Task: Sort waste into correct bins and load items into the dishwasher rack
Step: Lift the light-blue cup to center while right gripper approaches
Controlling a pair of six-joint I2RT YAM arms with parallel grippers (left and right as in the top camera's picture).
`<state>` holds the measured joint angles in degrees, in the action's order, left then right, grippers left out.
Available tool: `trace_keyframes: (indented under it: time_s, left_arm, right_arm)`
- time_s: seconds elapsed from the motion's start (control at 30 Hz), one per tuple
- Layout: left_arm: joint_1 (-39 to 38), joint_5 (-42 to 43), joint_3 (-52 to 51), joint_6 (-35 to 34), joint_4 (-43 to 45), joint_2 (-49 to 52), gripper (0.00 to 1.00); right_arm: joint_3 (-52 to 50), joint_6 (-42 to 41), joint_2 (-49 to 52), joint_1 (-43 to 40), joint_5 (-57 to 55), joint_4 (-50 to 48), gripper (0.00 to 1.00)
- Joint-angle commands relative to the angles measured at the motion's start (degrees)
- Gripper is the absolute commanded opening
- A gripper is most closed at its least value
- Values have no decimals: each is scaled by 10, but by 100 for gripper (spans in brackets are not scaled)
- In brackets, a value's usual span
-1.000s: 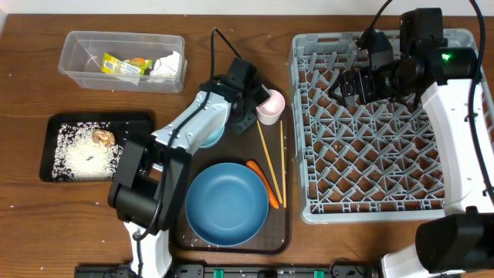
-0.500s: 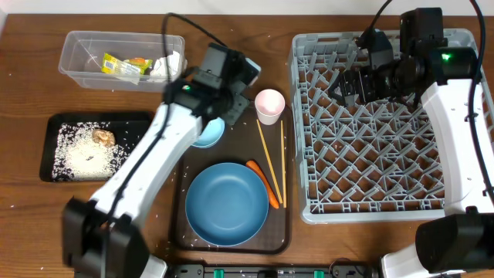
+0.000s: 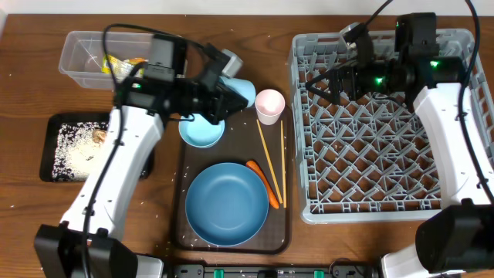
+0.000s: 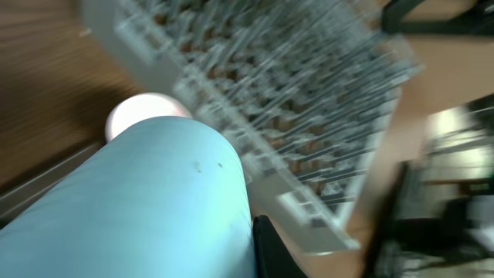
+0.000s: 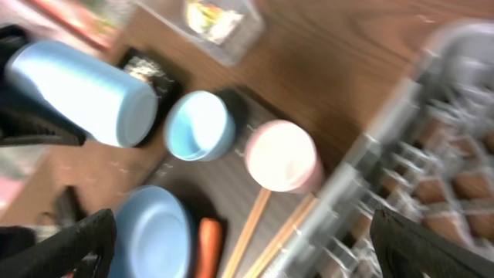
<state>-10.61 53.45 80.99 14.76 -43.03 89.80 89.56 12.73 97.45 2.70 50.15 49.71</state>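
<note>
My left gripper (image 3: 224, 96) is shut on the light-blue cup (image 3: 238, 90), held on its side above the brown serving tray; the cup fills the left wrist view (image 4: 147, 208) and shows in the right wrist view (image 5: 85, 93). My right gripper (image 3: 320, 85) is open and empty above the grey dishwasher rack (image 3: 382, 123). The pale pink cup (image 3: 269, 106), small light-blue bowl (image 3: 202, 131), blue plate (image 3: 227, 204), orange carrot (image 3: 264, 184) and two chopsticks (image 3: 272, 162) lie on the tray. Rice and a brown lump (image 3: 101, 136) are in the black tray (image 3: 54, 166).
The clear tub (image 3: 77, 54) at the back left holds a yellow-green wrapper (image 3: 116, 63); the left arm covers the rest of it. The brown serving tray (image 3: 231, 244) sits between the black tray and the rack. Rice grains are scattered in the black tray.
My left arm swung up and left, lifting the light-blue cup on its side off the tray. My right gripper moved left over the rack's far-left corner.
</note>
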Motion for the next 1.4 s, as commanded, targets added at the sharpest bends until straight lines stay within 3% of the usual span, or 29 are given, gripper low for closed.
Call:
trace_keyframes:
  time_s: [0.0, 0.1, 0.2, 0.43, 0.57, 0.97, 1.37]
  left_arm:
    - [34, 187, 2, -5, 5, -2, 6]
    - [54, 266, 2, -5, 16, -2, 6]
    - [57, 285, 2, -4, 28, -2, 6]
    - [44, 311, 2, 24, 33, -2, 6]
    - [44, 311, 1, 32, 33, -2, 6]
    - [44, 312, 1, 36, 35, -2, 6]
    - [44, 312, 1, 36, 43, -2, 6]
  right_arm:
    - [-34, 11, -6, 4, 159, -34, 99]
    - [-61, 10, -6, 9, 243, -96, 99]
    - [-75, -27, -6, 25, 283, -164, 96]
    - [-89, -223, -6, 91, 210, -342, 95]
    - [-89, -273, -6, 106, 191, -398, 96]
    - [-91, -259, -4, 146, 186, -410, 97]
    - [-91, -271, 18, 175, 167, -416, 77]
